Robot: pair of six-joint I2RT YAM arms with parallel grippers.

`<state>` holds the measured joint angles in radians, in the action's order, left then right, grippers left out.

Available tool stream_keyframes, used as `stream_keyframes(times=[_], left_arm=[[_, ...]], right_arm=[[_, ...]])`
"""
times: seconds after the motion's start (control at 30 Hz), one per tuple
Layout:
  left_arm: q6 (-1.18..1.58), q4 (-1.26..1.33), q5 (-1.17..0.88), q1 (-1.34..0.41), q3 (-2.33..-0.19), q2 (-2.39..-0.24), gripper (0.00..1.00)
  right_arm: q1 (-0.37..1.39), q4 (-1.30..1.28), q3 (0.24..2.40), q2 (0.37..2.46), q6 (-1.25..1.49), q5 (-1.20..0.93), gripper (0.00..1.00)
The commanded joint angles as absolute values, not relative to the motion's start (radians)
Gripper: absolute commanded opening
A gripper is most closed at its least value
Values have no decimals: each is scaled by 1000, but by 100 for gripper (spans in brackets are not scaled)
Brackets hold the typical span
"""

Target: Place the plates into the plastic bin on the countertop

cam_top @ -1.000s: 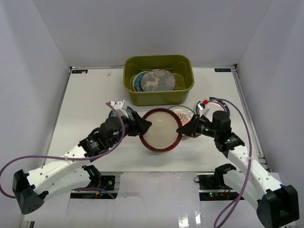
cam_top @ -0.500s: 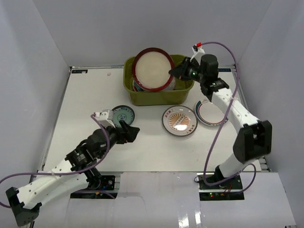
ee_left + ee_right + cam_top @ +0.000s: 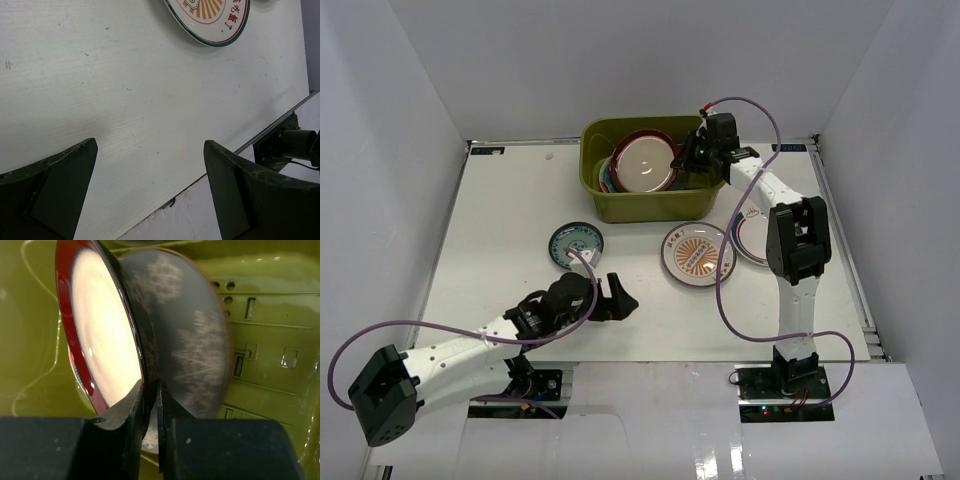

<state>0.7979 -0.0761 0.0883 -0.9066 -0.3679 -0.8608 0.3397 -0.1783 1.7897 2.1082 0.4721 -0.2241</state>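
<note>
The dark red-rimmed plate [image 3: 645,162] was sitting down inside the plastic bin [image 3: 620,208], tilted rather than lying flat. It leaned against the grey deer plate [image 3: 200,340] right behind it. The edges of more plates [image 3: 605,176] were peeking out at its 9 o'clock.

The right gripper [image 3: 692,157] had the plate's rim pinched tight at the 3 o'clock side. In the wrist view both fingers [image 3: 135,410] were clamped on the red edge with the bin's slotted bottom behind.

The bin itself sat at 12 o'clock on the countertop [image 3: 500,220]. Out on the white surface:
- The orange sunburst plate [image 3: 696,253] lay at roughly 6 o'clock from the bin.
- The small teal-patterned plate [image 3: 576,243] lay at about 7 o'clock.
- The white green-rimmed plate [image 3: 748,238] lay at about 4 o'clock, partly covered by the right arm [image 3: 790,235].

The left gripper [image 3: 620,303] was way down near the 6 o'clock edge, with its jaws spread wide and nothing between them. It was close to the small teal-patterned plate.
</note>
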Motion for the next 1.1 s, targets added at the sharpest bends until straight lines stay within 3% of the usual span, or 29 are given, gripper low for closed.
stream_keyframes(times=[0.0,0.1,0.2,0.23,0.33,0.4,0.57,0.67,0.77,0.87,0.9,0.93,1.0,1.07], left_arm=[[798,-8,87,-911,-380,-900,98],[814,-43,201,-911,-403,-937,97],[833,-74,388,-911,-397,-901,95],[831,-90,428,-911,-399,-888,95],[830,-155,564,-908,-429,-864,95],[830,-182,633,-902,-449,-879,95],[857,-134,672,-841,-430,-917,92],[894,-110,583,-718,-426,-934,90],[934,-126,535,-603,-419,-948,89],[957,-80,480,-496,-379,-948,88],[960,-68,465,-444,-367,-954,88],[959,-26,440,-422,-361,-975,88],[959,-8,407,-382,-362,-1012,87],[954,67,350,-335,-370,-1066,86]], right_arm=[[341,-57,1858,2069,483,-250,8],[341,-64,1845,2089,480,-255,11],[344,-74,1835,2088,471,-238,34],[347,-77,1832,2082,465,-230,51],[353,-77,1825,2046,442,-199,75],[354,-92,1842,2023,425,-193,86],[354,-100,1804,1916,391,-176,95],[356,-84,1703,1800,374,-167,98],[354,-5,1489,1627,379,-161,98],[354,108,1203,1432,414,-137,83],[354,135,1124,1387,425,-133,63],[354,161,971,1297,457,-127,50],[354,217,832,1220,485,-115,8],[354,224,676,1109,502,-66,8]])
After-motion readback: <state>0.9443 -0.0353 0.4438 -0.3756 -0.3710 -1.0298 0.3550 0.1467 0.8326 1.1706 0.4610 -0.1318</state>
